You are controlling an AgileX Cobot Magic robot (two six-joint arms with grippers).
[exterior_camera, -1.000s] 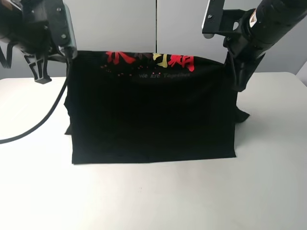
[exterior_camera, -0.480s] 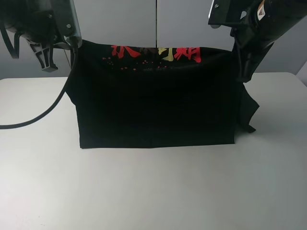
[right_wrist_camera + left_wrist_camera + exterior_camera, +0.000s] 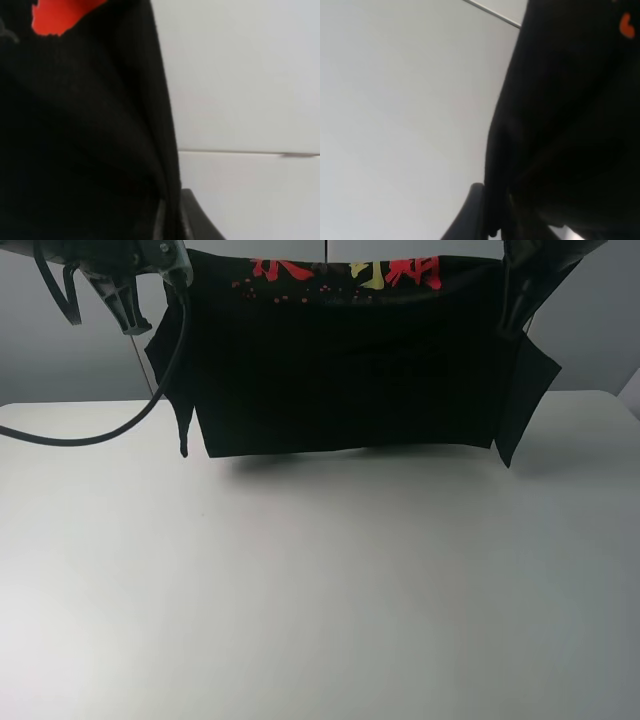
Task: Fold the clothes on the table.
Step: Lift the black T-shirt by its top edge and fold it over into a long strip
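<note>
The black T-shirt [image 3: 345, 370] hangs in the air as a wide curtain over the far half of the table [image 3: 320, 600], stretched between the two hands. The left hand [image 3: 172, 262] pinches its upper left corner and the right hand [image 3: 518, 275] its upper right corner. Both wrist views show dark cloth clamped between the fingers, so each hand is closed on the fabric: the left hand [image 3: 492, 220] on one edge, the right hand [image 3: 172, 220] on the other.

The garment's long axis runs left to right, level with the far edge of the table, and the red and yellow print [image 3: 350, 265] sits along the held top edge. Below the hands the cloth drops straight down. The hem [image 3: 340, 450] looks clear of the table, with a soft shadow just under it, and a sleeve dangles at each side, the left sleeve [image 3: 170, 370] and the right sleeve [image 3: 528, 390]. A black cable [image 3: 100, 435] loops from the left arm down toward the table on the left.

Since each hand holds a corner, neither is nearer than the other. What matters for the coming move is that the hem lies directly beneath the hands. I judge that laying the shirt down flat needs both hands to travel together and keep that top edge level.
</note>
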